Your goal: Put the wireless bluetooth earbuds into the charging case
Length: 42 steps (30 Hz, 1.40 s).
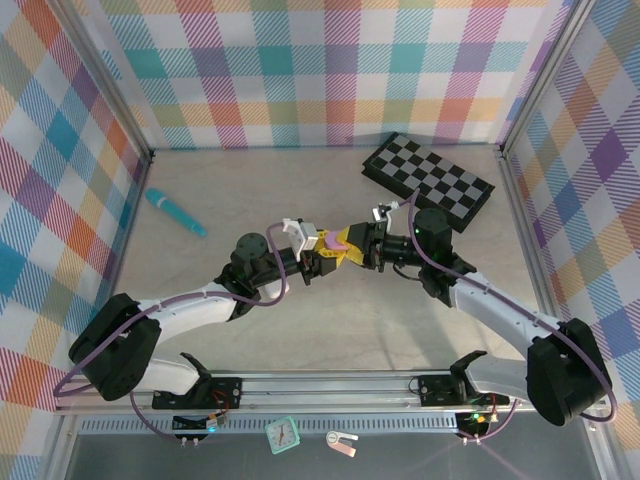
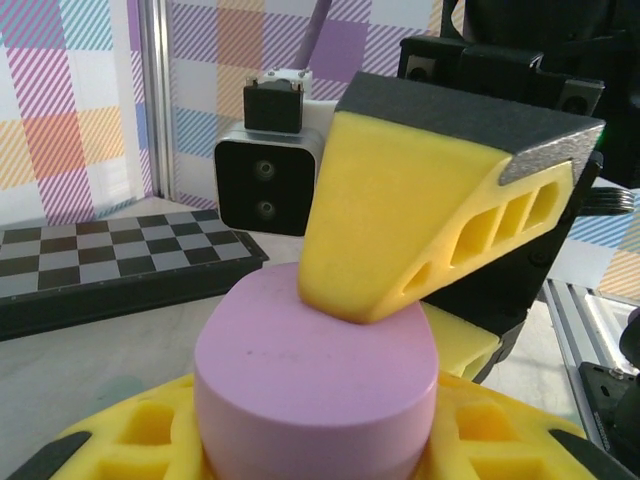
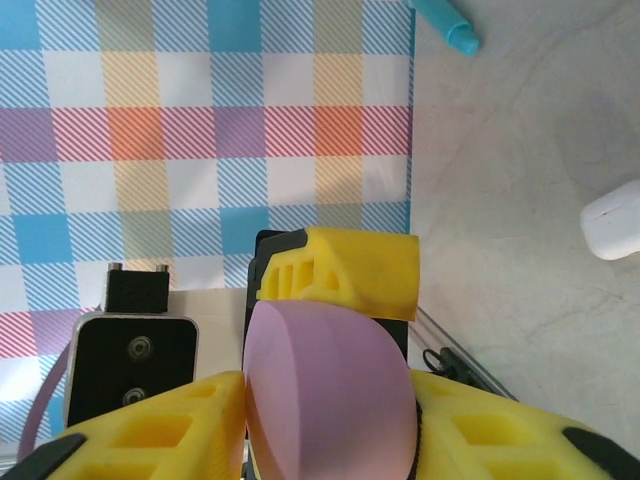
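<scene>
A lilac-pink charging case point(image 1: 337, 241) hangs closed above the middle of the table, held from both sides. My left gripper point(image 1: 322, 255) is shut on the case point(image 2: 315, 370), its yellow fingers point(image 2: 120, 450) hugging the case's flanks. My right gripper point(image 1: 358, 250) is shut on the same case point(image 3: 325, 390); one of its fingers point(image 2: 400, 210) presses on the case's top in the left wrist view. The left gripper's finger point(image 3: 340, 270) sits above the case in the right wrist view. The earbuds are out of view.
A black-and-white checkerboard point(image 1: 428, 180) lies at the back right. A teal pen point(image 1: 176, 212) lies at the left. A white rounded case point(image 3: 612, 220) rests on the table under the left wrist. Metal frame posts and plaid walls enclose the table.
</scene>
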Available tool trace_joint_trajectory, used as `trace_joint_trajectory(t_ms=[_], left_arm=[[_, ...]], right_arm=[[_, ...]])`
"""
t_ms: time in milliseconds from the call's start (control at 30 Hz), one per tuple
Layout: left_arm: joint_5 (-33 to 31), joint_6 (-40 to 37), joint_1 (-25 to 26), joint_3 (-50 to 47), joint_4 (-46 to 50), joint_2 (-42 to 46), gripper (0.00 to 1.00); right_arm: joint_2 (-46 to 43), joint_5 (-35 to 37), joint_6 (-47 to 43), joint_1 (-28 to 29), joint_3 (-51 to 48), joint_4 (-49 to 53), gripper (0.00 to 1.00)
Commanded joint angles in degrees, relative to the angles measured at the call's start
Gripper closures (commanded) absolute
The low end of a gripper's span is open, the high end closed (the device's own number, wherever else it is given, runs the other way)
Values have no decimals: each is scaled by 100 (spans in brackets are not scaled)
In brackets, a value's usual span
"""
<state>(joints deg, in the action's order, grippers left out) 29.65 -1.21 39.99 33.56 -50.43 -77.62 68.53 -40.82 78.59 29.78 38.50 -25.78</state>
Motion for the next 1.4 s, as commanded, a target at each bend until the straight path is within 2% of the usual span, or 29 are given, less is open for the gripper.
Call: trace_joint_trajectory(t_ms=[0, 167, 333, 400, 567, 733, 833, 933, 1067, 1200, 1367], left_arm=[[221, 35, 71, 27, -529, 100, 64], [287, 64, 70, 63, -546, 115, 64], [314, 120, 70, 46, -582, 164, 60], [316, 110, 65, 20, -565, 185, 52], [250, -9, 58, -93, -324, 377, 25], [128, -265, 58, -251, 230, 652, 9], [24, -560, 68, -343, 818, 846, 3], [-195, -802, 64, -411, 1441, 1181, 0], [-503, -1154, 70, -326, 2630, 1739, 0], [-610, -1270, 65, -296, 3313, 2010, 0], [-839, -1311, 70, -291, 3823, 2262, 0]], right_arm=[[143, -145, 126, 37, 24, -351, 65], [178, -124, -146, 32, 104, -142, 79], [179, -63, -295, 16, 79, -121, 84], [149, 0, -402, 12, 80, -17, 84], [-53, 265, -797, -83, 131, 494, 84], [-195, 618, -1465, -269, 255, 1453, 84], [-170, 1109, -2069, -459, 392, 2212, 84], [20, 1480, -2476, -761, 484, 2632, 81], [522, 1375, -2545, -1289, 464, 2526, 81], [1110, 1605, -2874, -1707, 622, 2646, 81], [1932, 2086, -3523, -1888, 1011, 2989, 81]])
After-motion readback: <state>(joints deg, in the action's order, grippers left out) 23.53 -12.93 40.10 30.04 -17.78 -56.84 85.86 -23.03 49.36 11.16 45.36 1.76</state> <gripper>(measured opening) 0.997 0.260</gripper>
